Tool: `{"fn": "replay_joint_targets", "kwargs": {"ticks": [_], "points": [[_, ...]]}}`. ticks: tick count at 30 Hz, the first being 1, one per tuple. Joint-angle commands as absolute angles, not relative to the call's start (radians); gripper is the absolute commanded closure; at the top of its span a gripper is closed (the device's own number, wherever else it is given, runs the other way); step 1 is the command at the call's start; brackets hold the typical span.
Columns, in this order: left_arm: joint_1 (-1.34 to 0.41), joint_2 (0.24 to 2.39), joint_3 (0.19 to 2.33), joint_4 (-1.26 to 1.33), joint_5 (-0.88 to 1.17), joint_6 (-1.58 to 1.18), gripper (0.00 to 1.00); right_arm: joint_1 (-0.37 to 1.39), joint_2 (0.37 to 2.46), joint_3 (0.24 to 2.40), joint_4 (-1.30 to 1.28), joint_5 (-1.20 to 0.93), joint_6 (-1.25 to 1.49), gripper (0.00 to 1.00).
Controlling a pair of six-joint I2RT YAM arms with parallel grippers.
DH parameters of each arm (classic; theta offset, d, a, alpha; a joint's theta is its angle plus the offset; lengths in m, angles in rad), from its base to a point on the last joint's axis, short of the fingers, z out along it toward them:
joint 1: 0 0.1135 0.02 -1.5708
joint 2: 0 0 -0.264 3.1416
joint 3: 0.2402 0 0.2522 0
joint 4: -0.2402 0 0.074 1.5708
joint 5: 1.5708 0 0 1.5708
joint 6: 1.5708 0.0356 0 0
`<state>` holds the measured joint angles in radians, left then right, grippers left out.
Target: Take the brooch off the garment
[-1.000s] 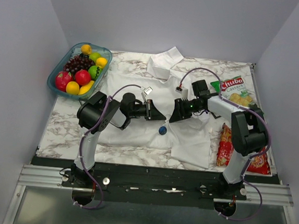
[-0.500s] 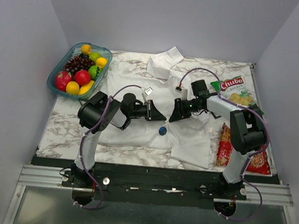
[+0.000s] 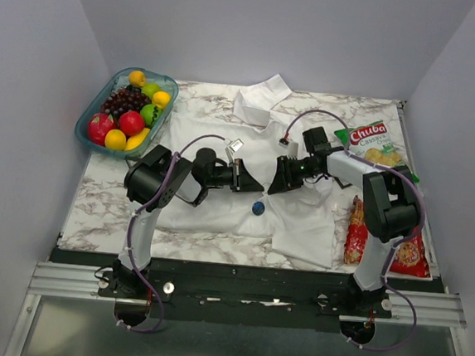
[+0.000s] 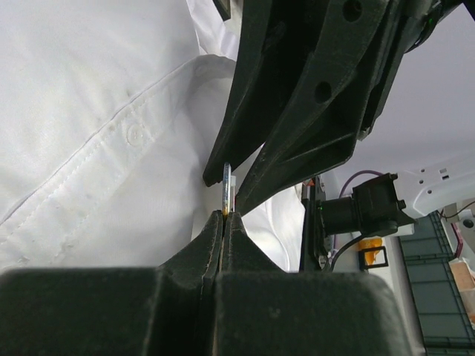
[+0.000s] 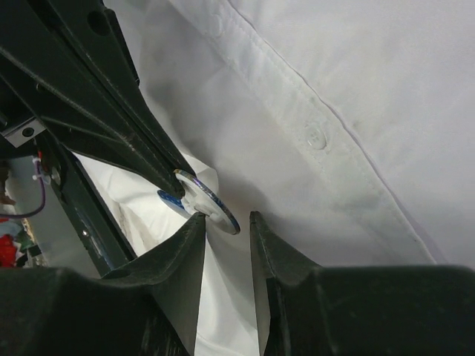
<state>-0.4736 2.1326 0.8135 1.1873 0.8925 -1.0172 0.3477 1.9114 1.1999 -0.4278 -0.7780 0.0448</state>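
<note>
The garment (image 3: 218, 214) is a white wrinkled shirt spread over the marble table; its button placket shows in both wrist views (image 4: 89, 111) (image 5: 356, 89). The brooch (image 3: 258, 206) is a small dark-blue round pin just below the meeting gripper tips. My left gripper (image 3: 253, 185) is shut on it. It stands edge-on between the tips in the left wrist view (image 4: 228, 185). In the right wrist view it is a pale disc with a blue rim (image 5: 211, 204). My right gripper (image 3: 275, 186) (image 5: 227, 216) is open, its left fingertip (image 5: 194, 222) at the disc's edge.
A blue-green tray (image 3: 82, 127) of fruit stands at the back left. A Chuba chips bag (image 3: 372, 141) and a red snack pack (image 3: 357, 234) lie on the right. The shirt's collar (image 3: 261, 93) is folded at the back. A small silvery piece is mounted on my left gripper.
Almost nothing: the right arm has shifted very slightly. Both grippers stay tip to tip over the shirt.
</note>
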Motion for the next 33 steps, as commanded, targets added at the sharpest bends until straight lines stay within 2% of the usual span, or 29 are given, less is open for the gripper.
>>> {"fn": "replay_joint_targets", "kwargs": {"ticks": [1, 8, 12, 15, 23, 27, 29, 30, 31, 33], "points": [[-0.515, 2.134, 0.838, 1.267, 0.963, -1.011, 1.00, 0.351, 1.945, 1.238, -0.402, -0.712, 0.100, 0.64], [-0.580, 2.105, 0.844, 1.272, 1.005, -0.977, 1.00, 0.351, 1.982, 1.279, -0.407, -0.657, 0.136, 0.69], [-0.601, 2.071, 0.847, 1.047, 0.956, -0.824, 1.00, 0.354, 1.991, 1.344, -0.410, -0.695, 0.127, 0.70], [-0.591, 2.048, 0.844, 0.938, 0.905, -0.738, 1.00, 0.354, 1.961, 1.394, -0.477, -0.755, 0.026, 0.68], [-0.532, 2.010, 0.873, 0.789, 0.882, -0.618, 1.00, 0.351, 1.784, 1.358, -0.657, -0.672, -0.199, 0.61], [-0.534, 1.933, 0.934, 0.491, 0.874, -0.372, 1.00, 0.353, 1.709, 1.319, -0.661, -0.632, -0.241, 0.58], [-0.537, 1.887, 1.009, 0.318, 0.861, -0.124, 1.00, 0.351, 1.689, 1.315, -0.658, -0.580, -0.233, 0.57], [-0.541, 1.872, 1.032, 0.146, 0.847, -0.030, 1.00, 0.350, 1.672, 1.315, -0.657, -0.562, -0.230, 0.57], [-0.545, 1.858, 1.055, 0.070, 0.815, 0.167, 1.00, 0.344, 1.663, 1.315, -0.655, -0.533, -0.229, 0.56], [-0.555, 1.819, 1.104, -0.111, 0.775, 0.332, 1.00, 0.344, 1.632, 1.310, -0.643, -0.491, -0.227, 0.56]]}}
